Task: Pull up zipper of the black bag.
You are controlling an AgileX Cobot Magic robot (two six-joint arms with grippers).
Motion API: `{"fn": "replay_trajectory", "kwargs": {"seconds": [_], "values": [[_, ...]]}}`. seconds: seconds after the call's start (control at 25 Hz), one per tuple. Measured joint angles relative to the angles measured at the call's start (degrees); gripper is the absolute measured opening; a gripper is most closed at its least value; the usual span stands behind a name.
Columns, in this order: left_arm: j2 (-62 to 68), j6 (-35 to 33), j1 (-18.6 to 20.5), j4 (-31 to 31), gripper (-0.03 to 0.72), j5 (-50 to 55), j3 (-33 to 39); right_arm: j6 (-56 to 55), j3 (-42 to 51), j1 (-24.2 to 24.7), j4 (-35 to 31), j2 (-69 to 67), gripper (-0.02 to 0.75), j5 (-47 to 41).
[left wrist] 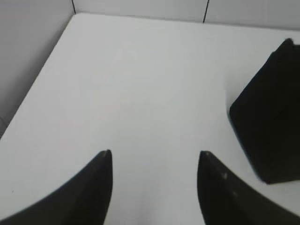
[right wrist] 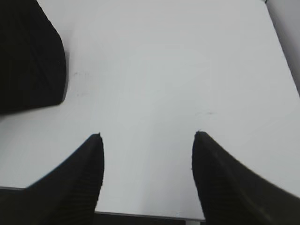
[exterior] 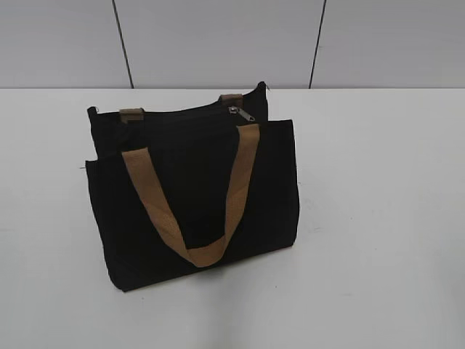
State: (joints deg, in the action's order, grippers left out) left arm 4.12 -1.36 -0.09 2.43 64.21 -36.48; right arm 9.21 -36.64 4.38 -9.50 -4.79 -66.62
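The black bag [exterior: 196,196] stands upright on the white table, with a tan handle loop hanging down its front. The zipper [exterior: 240,113], a small silver-grey tab, sits on the top edge towards the right end. Neither arm shows in the exterior view. My left gripper [left wrist: 154,152] is open and empty over bare table, with the bag's corner [left wrist: 269,122] to its right. My right gripper [right wrist: 147,133] is open and empty near the table's front edge, with the bag's corner [right wrist: 28,61] at its upper left.
The white table [exterior: 378,218] reaches back to a grey panelled wall [exterior: 218,40]. The table's left edge [left wrist: 33,93] shows in the left wrist view, and its front edge [right wrist: 145,215] in the right wrist view.
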Motion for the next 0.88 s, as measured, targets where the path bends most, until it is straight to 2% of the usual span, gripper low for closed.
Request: {"fn": "replay_trajectory", "kwargs": {"seconds": [0.24, 0.44, 0.6, 0.88], "values": [[-4.6, -1.2, -0.1, -1.1, 0.433, -0.8, 2.5, 1.4, 0.6, 0.0, 0.0, 5.2, 0.455, -0.6], [-4.7, -5.5, -0.1, -4.0, 0.433, -2.4, 6.2, 1.8, 6.1, 0.0, -0.2, 5.2, 0.455, -2.9], [-4.7, -5.9, -0.1, -4.2, 0.433, -3.1, 6.2, 2.4, 8.2, 0.0, -0.5, 5.2, 0.455, 2.2], [-4.7, -5.1, -0.3, -5.6, 0.431, -3.2, 6.2, 2.5, 8.7, 0.0, -0.6, 5.2, 0.455, 3.2]]}}
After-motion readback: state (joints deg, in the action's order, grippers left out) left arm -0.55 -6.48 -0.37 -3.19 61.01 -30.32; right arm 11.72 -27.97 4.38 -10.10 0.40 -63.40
